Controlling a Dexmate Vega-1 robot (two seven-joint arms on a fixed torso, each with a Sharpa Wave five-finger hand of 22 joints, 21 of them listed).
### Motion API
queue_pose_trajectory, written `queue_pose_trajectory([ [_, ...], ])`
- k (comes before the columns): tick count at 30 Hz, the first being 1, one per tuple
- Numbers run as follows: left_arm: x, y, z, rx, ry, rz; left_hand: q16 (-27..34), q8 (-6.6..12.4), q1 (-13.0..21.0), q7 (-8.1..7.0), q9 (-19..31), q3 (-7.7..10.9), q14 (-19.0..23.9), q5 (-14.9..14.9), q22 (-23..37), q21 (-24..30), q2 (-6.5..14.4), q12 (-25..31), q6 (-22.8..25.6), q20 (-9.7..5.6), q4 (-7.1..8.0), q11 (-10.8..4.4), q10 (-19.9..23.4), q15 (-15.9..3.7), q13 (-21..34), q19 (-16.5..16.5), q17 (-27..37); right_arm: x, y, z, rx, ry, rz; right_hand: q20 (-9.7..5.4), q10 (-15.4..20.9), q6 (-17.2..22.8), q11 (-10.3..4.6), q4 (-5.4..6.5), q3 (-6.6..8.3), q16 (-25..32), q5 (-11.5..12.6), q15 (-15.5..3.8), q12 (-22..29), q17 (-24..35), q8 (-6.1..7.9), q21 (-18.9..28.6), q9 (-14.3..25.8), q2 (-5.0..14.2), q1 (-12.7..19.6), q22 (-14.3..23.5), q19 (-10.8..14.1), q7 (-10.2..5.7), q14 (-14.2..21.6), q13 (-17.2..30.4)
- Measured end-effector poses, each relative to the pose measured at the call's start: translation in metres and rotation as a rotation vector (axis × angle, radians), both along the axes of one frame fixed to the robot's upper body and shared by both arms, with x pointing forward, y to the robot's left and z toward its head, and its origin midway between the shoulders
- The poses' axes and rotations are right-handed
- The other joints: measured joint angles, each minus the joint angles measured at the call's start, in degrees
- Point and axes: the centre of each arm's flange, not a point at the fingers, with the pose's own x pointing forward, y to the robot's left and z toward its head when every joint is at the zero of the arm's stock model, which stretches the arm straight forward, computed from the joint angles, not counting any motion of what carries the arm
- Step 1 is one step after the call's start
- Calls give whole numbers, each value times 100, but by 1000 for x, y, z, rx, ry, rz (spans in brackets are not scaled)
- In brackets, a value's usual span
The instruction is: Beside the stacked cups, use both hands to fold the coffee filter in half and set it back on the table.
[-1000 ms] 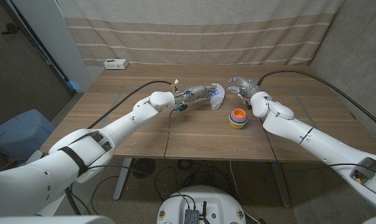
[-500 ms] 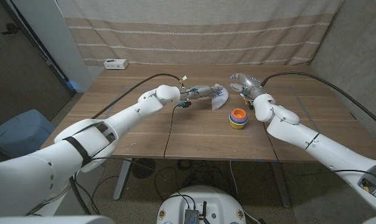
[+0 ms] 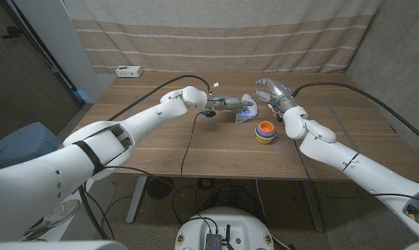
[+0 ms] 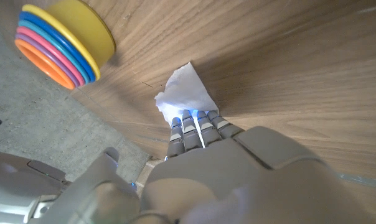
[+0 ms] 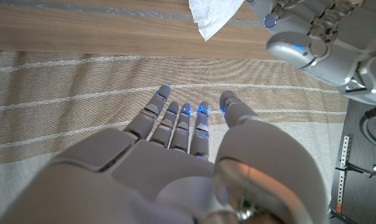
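Right now the left hand point(image 3: 232, 103) pinches the coffee filter point(image 3: 245, 111) at its fingertips; the left wrist view shows the white paper crumpled against the fingers point(image 4: 194, 124), low over the wooden table point(image 3: 195, 146). The right hand point(image 3: 270, 90) hangs just behind the filter, fingers spread, holding nothing; in its own wrist view the fingers point(image 5: 175, 118) point at the curtain point(image 3: 216, 35), not the paper. Filter sits just beside the stacked cups point(image 3: 265, 130), on their far left side. My read: fold not yet made, paper is bunched, not halved.

To do this step well:
- bring the right hand down to the free edge opposite the left pinch
- light pinch only, paper likely tears or slips easily
- pull edges flat first, then bring them together
- keep clear of the cups, they look easy to knock
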Motion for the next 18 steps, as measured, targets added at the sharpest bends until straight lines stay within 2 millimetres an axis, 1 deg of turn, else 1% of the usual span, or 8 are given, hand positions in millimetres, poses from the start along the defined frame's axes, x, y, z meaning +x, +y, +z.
queue_pose_trajectory([
  [1, -3, -5, 6, 21, -12, -6, 0, 0, 0, 15, 0, -4, 7, 0, 0, 0, 0, 0, 15, 0, -4, 0, 0, 6, 0, 0, 0, -2, 1, 1, -3, -13, 5, 10, 12, 0, -12, 0, 0, 0, 0, 0, 0, 18, 0, 0, 0, 0, 0, 0, 10, 0, 0, 0],
  [3, -4, -5, 6, 35, -13, -1, -1, 0, 23, 31, 0, -24, 9, 0, 0, -16, -22, 0, 31, 7, 12, 31, 31, 8, 0, -1, -1, -2, 1, 1, -3, -18, 7, 31, 20, 0, -20, 0, 0, 0, 0, 0, 0, 26, 0, 0, 0, 0, 0, 0, 31, 0, 0, 0],
  [6, -4, -4, 7, 53, -16, 10, -1, 0, -2, -4, 0, -68, 20, 30, 0, -22, -48, 0, 65, 88, 13, 31, 31, 17, 0, -40, -1, -3, 2, 1, -3, -24, 9, 31, 19, 0, -20, 0, 0, 0, 0, 20, 0, 27, 0, 0, 0, 0, 0, 0, 31, 0, 19, 0],
  [9, -5, -3, 8, 61, -24, 19, -23, 0, 41, -131, 0, -91, 8, 45, 20, -60, -100, -9, 121, 134, 35, -11, -15, 21, 0, -49, 0, -4, 2, 1, -1, -28, 11, 31, 19, 0, -19, 0, 0, 0, 0, 20, 0, 26, 0, 0, 0, 0, 0, 0, 31, 0, 19, 0],
  [12, -6, 0, 9, 54, -55, 29, -45, 0, 46, -278, 0, -119, -81, 45, 27, -66, -105, -30, 232, 189, 20, 9, -53, 7, 0, -104, 2, -5, 2, 1, 1, -30, 12, 31, 19, 0, -19, 0, 0, 0, 0, 20, 0, 26, 0, 0, 0, 0, 0, 0, 31, 0, 19, 0],
  [14, -7, 2, 9, 46, -75, 31, -45, 0, 46, -327, 0, -120, -90, 45, 26, -96, -105, -30, 311, 238, 21, -3, -41, 1, 0, -77, 2, -5, 2, 0, 2, -31, 13, 31, 19, 0, -19, 0, 0, 22, 0, 20, 0, 26, 0, 0, 0, 0, 0, 0, 31, 0, 19, 0],
  [15, -7, 3, 10, 37, -99, 31, -45, 0, 47, -356, 0, -120, -90, 68, 23, -96, -103, -30, 356, 247, 22, -38, -15, 2, 0, -68, 2, -5, 2, 0, 4, -32, 13, 31, 19, 0, -19, 13, 13, 22, 0, 20, 0, 26, 0, 0, 0, 0, 0, 0, 31, 0, 19, 0],
  [18, -11, 4, 16, 5, -177, 20, -45, 40, 184, -443, 0, -84, -52, 88, 17, -96, 50, -30, 484, 302, -14, -104, 19, -36, 0, -70, 2, -5, 2, 0, 7, -34, 14, 31, 50, 0, 12, 24, 24, 22, 0, 20, 0, 26, 0, 0, 0, 0, 0, -1, 30, 0, 19, 0],
])
